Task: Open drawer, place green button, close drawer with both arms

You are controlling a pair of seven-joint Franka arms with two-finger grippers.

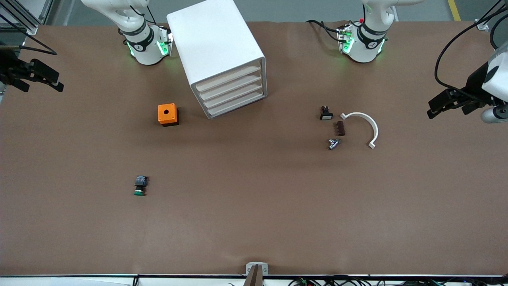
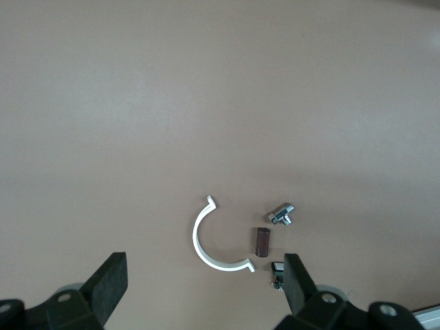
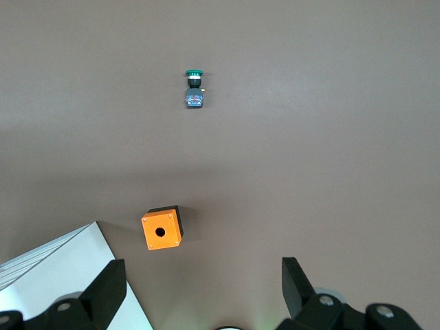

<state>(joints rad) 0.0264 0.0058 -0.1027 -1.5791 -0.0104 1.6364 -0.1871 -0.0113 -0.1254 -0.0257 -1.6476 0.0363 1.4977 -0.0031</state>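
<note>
On the brown table, the white cabinet stands between the two arm bases, and its bottommost drawer is closed, like the three drawers above it. The button lies on its side, much nearer to the front camera than the orange cube, toward the right arm's end of the table. The right gripper hangs over that end's edge, its fingers wide open and holding nothing. The left gripper hangs over the left arm's end, also wide open and empty. Near it lie a white curved clip, a small brown block, a metal fitting and a black switch.
</note>
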